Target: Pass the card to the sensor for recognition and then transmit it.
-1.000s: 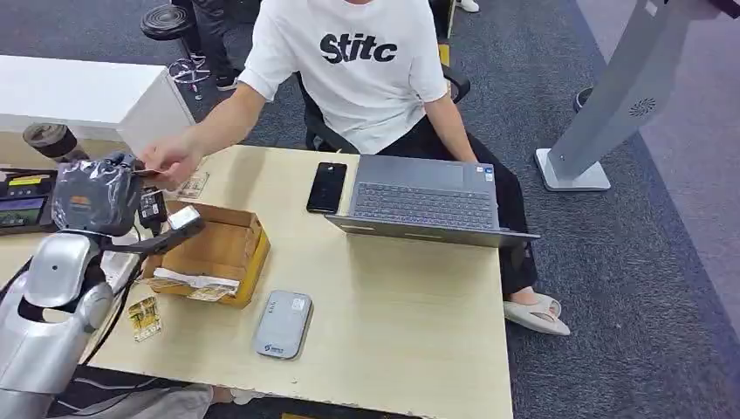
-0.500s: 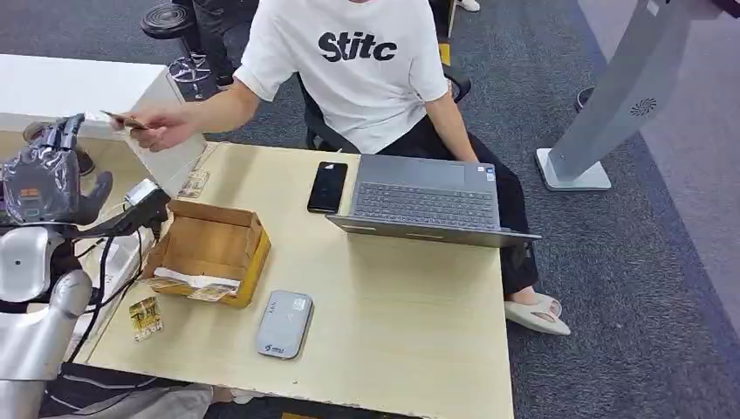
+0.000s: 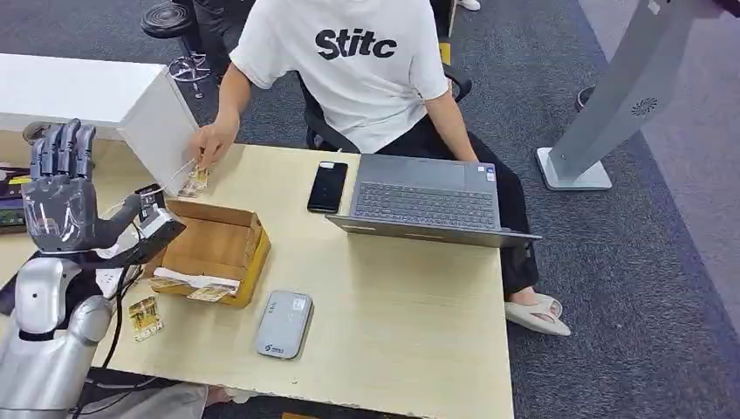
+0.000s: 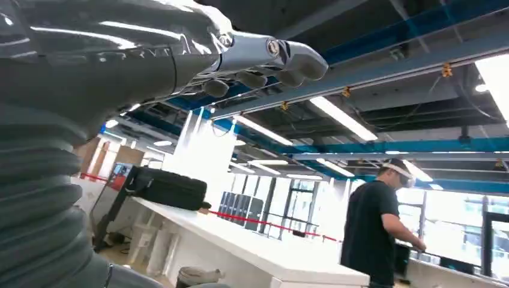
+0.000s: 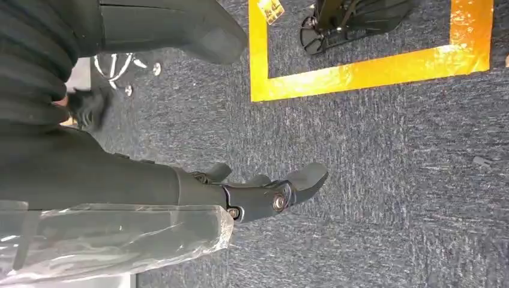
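— Across the pale table (image 3: 410,305), what sits where, biggest first?

— A laptop (image 3: 428,199) stands open before the seated person (image 3: 349,70), likely for logging. Then the cardboard box (image 3: 214,249), the grey sensor (image 3: 284,324) near the front edge where the robot can reach it, and a phone (image 3: 327,186).

— And the card?

— The card (image 3: 197,179) is at the table's far corner, under the person's hand (image 3: 209,144), apparently being put down.

— The robot's hands?

— The left hand (image 3: 59,188) is raised, fingers straight, grasping nothing; the right hand (image 5: 264,192) hangs empty above the carpet.

— What changed?

— Half a second ago the person held the card in the air beside the left hand; now it is down at the table.
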Controlling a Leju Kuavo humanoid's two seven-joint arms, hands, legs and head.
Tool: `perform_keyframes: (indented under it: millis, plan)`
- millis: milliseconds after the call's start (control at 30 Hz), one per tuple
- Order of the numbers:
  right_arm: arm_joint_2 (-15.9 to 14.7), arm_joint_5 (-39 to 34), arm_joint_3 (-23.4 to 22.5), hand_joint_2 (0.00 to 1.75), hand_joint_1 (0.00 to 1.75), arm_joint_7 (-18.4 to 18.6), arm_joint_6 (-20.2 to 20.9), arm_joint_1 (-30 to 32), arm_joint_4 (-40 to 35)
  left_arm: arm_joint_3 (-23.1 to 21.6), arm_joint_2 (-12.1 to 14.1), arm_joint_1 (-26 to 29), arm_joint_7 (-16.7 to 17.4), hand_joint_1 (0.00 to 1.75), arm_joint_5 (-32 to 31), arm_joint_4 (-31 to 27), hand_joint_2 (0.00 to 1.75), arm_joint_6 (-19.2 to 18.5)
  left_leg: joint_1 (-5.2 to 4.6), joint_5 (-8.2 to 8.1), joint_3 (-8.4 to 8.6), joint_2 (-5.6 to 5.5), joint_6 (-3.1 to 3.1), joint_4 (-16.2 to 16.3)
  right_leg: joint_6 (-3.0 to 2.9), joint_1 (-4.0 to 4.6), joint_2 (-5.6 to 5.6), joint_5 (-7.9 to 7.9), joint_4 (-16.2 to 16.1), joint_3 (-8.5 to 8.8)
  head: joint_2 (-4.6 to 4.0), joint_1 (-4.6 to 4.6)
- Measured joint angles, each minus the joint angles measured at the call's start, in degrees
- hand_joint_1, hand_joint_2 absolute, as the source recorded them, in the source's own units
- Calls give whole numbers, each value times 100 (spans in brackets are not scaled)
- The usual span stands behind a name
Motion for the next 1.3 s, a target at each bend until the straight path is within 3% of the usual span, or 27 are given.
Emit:
perform_keyframes:
  millis: [133, 200, 300, 400, 600, 733, 800, 900, 1067, 1133, 1167, 1300]
  plan:
    - [0, -105, -63, 175, 0, 44, 0, 1, -2, 70, -171, 432, -514, 0, 381, -410, 175, 442, -2, -3, 1, 8, -1, -1, 0, -1, 7, 0, 0, 1, 0, 0]
    - [4, -162, -125, 175, 0, 109, 0, 20, -20, 81, -375, 925, -901, 0, 834, -834, 175, 744, -4, -6, 2, 14, 3, -1, 1, -3, 11, -1, -1, 0, 0, 0]
    - [22, -199, -203, 175, 0, 144, 0, 39, -52, 81, -671, 1728, -1343, 0, 1280, -1431, 175, 912, -4, -13, -2, 17, 11, -1, 6, -3, 13, -5, -4, -4, 0, 0]
    - [57, -234, -277, 175, 0, 136, 0, 44, -74, 101, -930, 2342, -1663, 0, 1843, -1884, 175, 936, -4, -17, -4, 14, 12, -1, 9, -3, 10, -8, -5, -4, 0, 0]
    - [116, -376, -358, 175, 0, 11, -2, 34, -83, 380, -1319, 3010, -2250, 0, 2862, -2482, 175, 953, -2, -17, -4, 7, 12, -5, 8, -1, -3, -7, -4, 6, 0, -2]
    - [168, -503, -439, 175, 0, 33, -2, 55, -109, 1028, -2053, 3639, -2982, 0, 3712, -2921, 175, 599, -3, -17, -2, 9, 13, -2, 10, -3, 1, -8, -5, 1, 0, 0]
    - [206, -503, -479, 175, 0, 46, 0, 55, -118, 1324, -2361, 3810, -3198, 0, 3821, -3027, 175, 468, -3, -17, -5, -1, 13, -2, 15, -3, -9, -11, -5, 3, 0, 2]
    - [219, -509, -501, 175, 0, 72, 0, 47, -129, 1557, -2647, 3934, -3237, 0, 3983, -3137, 175, 330, -4, -18, -7, -1, 15, -2, 15, -3, -11, -11, -5, 7, 0, -2]
    - [262, -632, -581, 175, 0, 160, 0, 52, -168, 2216, -3363, 4003, -3386, 0, 4877, -3263, 175, -265, -4, -18, -4, 0, 15, -2, 15, -3, -12, -11, -5, 7, 0, -2]
    - [293, -697, -612, 175, 0, 160, 0, 51, -173, 2455, -3539, 4038, -3254, 0, 5413, -3264, 175, -474, -4, -18, -3, 1, 15, -2, 15, -3, -11, -11, -5, 6, 0, -5]
    - [310, -706, -625, 175, 0, 160, 0, 51, -175, 2560, -3594, 4050, -3189, 0, 5607, -3261, 175, -485, -4, -18, -3, 1, 15, -2, 15, -3, -11, -11, -5, 6, 0, -5]
    - [365, -719, -660, 175, 0, 127, 0, 49, -210, 2887, -3836, 4081, -3132, 0, 5270, -3111, 175, 262, -3, -18, -4, -1, 15, -2, 15, -3, -12, -11, -5, 6, 0, -4]
